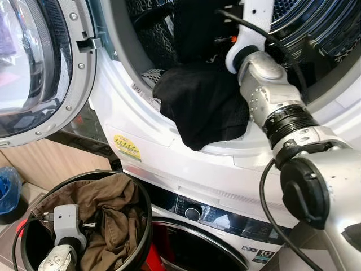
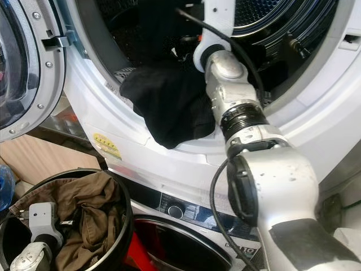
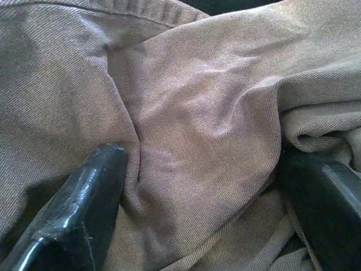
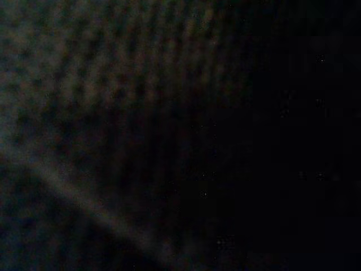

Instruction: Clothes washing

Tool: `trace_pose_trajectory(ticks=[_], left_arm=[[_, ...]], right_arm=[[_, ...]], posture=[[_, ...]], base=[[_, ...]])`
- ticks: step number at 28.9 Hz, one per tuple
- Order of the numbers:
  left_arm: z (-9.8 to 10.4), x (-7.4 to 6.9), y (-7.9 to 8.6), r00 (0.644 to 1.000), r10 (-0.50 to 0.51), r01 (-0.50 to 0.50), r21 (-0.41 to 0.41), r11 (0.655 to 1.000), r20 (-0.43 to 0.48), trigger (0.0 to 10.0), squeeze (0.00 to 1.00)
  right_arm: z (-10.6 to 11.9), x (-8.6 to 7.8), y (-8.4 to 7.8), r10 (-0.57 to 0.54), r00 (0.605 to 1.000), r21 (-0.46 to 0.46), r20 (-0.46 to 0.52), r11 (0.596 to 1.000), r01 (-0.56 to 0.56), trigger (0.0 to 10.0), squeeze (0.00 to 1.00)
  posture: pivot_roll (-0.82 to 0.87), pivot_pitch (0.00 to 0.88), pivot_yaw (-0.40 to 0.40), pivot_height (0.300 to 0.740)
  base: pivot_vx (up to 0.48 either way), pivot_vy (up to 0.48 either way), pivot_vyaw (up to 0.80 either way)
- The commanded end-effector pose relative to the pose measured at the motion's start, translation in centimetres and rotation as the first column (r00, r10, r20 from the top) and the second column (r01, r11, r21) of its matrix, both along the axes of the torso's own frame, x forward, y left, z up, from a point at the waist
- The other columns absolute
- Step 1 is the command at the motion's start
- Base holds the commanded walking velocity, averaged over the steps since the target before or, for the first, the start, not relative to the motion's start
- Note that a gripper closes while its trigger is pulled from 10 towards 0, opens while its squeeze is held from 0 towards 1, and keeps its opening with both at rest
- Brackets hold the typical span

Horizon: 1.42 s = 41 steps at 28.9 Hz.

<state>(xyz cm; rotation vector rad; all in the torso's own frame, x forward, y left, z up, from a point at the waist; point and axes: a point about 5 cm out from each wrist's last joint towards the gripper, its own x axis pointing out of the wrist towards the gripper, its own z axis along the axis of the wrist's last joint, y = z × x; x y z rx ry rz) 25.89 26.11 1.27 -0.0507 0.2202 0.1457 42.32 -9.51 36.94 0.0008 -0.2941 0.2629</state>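
The upper machine (image 1: 169, 135) stands stacked on a lower washer (image 1: 214, 237), its round door (image 1: 34, 68) swung open at 9 o'clock of the opening. A black garment (image 1: 200, 104) lies draped over the lower lip of the drum opening, at 6 o'clock, half inside and half hanging out over the white front panel. The right arm (image 1: 271, 96) reaches past it into the drum; its gripper is buried in the dark interior, and whether its fingers are spread or closed cannot be told (the right wrist view is nearly black, perhaps showing a perforated surface).

A yellow warning label (image 1: 127, 147) sits on the front panel at 7 o'clock of the opening; its text is too small to read. The lower washer's control strip carries a dial (image 1: 193, 213) and a badge marked "10" (image 1: 263, 255).

At 7 o'clock of the scene stands a black basket (image 1: 144, 209) holding brown trousers (image 1: 113, 212). The left gripper (image 3: 208, 186) is down in the basket, fingers (image 3: 84, 203) spread wide and pressed into the brown cloth, a fold lying between them.
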Motion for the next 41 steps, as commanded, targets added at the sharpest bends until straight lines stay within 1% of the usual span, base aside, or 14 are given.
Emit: trace_pose_trajectory(ticks=[1, 4, 7, 10, 25, 31, 33, 36, 40, 41], left_arm=[[-1.9, -1.2, -1.1, 0.994, -0.036, 0.034, -0.024, 0.999, -0.098, 10.0, 0.0], [-2.0, -1.5, -0.8, 0.994, -0.026, 0.024, -0.016, 1.0, -0.102, 10.0, 0.0], [-2.1, -1.7, -0.6, 0.995, -0.013, 0.012, -0.015, 1.0, -0.102, 10.0, 0.0], [-2.3, -2.0, -0.5, 0.993, -0.013, 0.012, -0.01, 1.0, -0.115, 10.0, 0.0], [-2.1, -2.0, -0.3, 0.995, -0.004, 0.003, -0.008, 1.0, -0.101, 10.0, 0.0], [-2.0, -2.0, 0.0, 0.995, 0.001, 0.0, 0.0, 1.0, -0.101, 10.0, 0.0], [-2.0, -2.5, 0.4, 0.995, 0.033, -0.032, 0.014, 0.999, -0.089, 10.0, 0.0], [-2.1, -2.7, 0.4, 0.996, 0.043, -0.042, 0.016, 0.999, -0.084, 10.0, 0.0], [-1.9, -3.5, 0.9, 0.995, 0.091, -0.09, 0.026, 0.996, -0.04, 10.0, 0.0], [-2.0, -4.0, 1.0, 0.994, 0.099, -0.098, 0.032, 0.995, -0.038, 10.0, 0.0]], right_arm=[[-0.1, 0.0, 0.0, 0.003, 1.0, 0.002, -0.008, 1.0, -0.003, 10.0, 1.0], [-0.4, 0.0, 0.1, 0.021, 1.0, 0.035, -0.017, 0.999, -0.02, 10.0, 1.0], [-0.5, 0.1, 0.1, 0.028, 0.999, 0.025, -0.018, 0.999, -0.028, 10.0, 1.0], [-0.6, 0.1, -0.1, 0.023, 1.0, 0.038, -0.019, 0.999, -0.022, 10.0, 1.0], [-0.5, 0.1, -0.2, 0.033, 0.999, 0.049, -0.015, 0.998, -0.032, 10.0, 1.0], [-0.6, 0.1, -0.2, 0.035, 0.999, 0.051, -0.017, 0.998, -0.034, 10.0, 1.0], [-0.6, 0.1, -0.2, 0.04, 0.999, 0.054, -0.012, 0.998, -0.039, 10.0, 1.0], [-0.6, 0.1, -0.2, 0.042, 0.999, 0.056, -0.009, 0.998, -0.042, 10.0, 1.0], [-0.7, 0.1, -0.1, 0.048, 0.999, 0.058, -0.012, 0.997, -0.047, 10.0, 1.0], [-0.7, 0.0, 0.0, 0.053, 0.999, 0.056, -0.011, 0.997, -0.053, 10.0, 1.0]], posture=[[0.01, 0.006, -0.004, 0.74], [0.01, 0.006, -0.016, 0.74], [0.0, 0.007, -0.02, 0.74], [0.0, 0.0, -0.018, 0.74], [0.01, 0.002, -0.015, 0.74], [0.01, 0.005, 0.004, 0.74], [0.02, 0.014, 0.007, 0.74], [0.02, 0.015, 0.007, 0.74], [0.03, 0.018, 0.01, 0.74], [0.03, 0.019, 0.01, 0.74]], base=[[0.0, 0.0, 0.0], [0.0, 0.0, 0.0], [0.0, 0.0, 0.0], [0.0, 0.0, 0.0], [0.0, 0.0, 0.0], [0.0, 0.0, 0.0], [0.0, 0.0, 0.0], [0.0, 0.0, 0.0], [0.0, 0.0, 0.0], [0.0, 0.0, 0.0]])
